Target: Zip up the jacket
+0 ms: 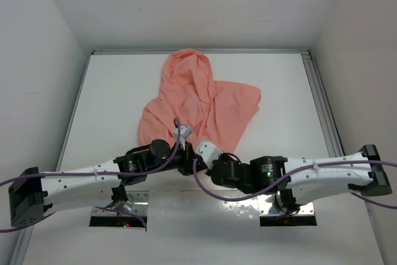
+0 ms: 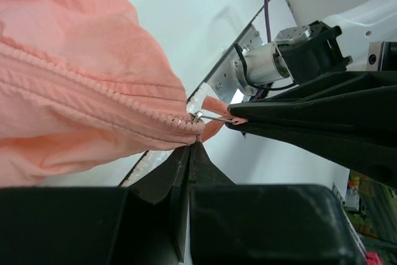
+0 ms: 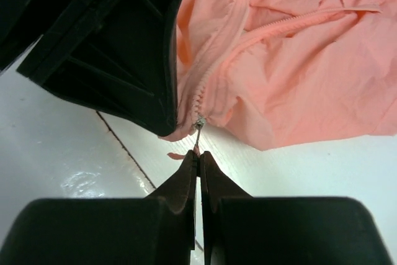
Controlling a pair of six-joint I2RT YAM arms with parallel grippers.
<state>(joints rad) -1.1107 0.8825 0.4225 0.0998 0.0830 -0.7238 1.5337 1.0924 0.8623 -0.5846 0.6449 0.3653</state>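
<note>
The left gripper (image 1: 183, 161) and right gripper (image 1: 193, 153) are seen tip to tip in the top view, at the near hem of the jacket (image 1: 198, 100). The jacket is spread crumpled on the table (image 1: 111, 103) beyond them, with its hood farthest away.

In the left wrist view, the left gripper (image 2: 191, 148) is shown closed, its tips pinched on the hem just under the lower end of the zipper (image 2: 105, 88). To its right, the right gripper (image 2: 239, 120) is clamped on the metal zipper pull (image 2: 211, 116).

In the right wrist view, the right gripper (image 3: 198, 156) is shut, with the zipper pull (image 3: 198, 130) nipped at its tips. The zipper is seen running up and away from them. The left gripper (image 3: 169, 130) is held just to the left, on the hem.
</note>
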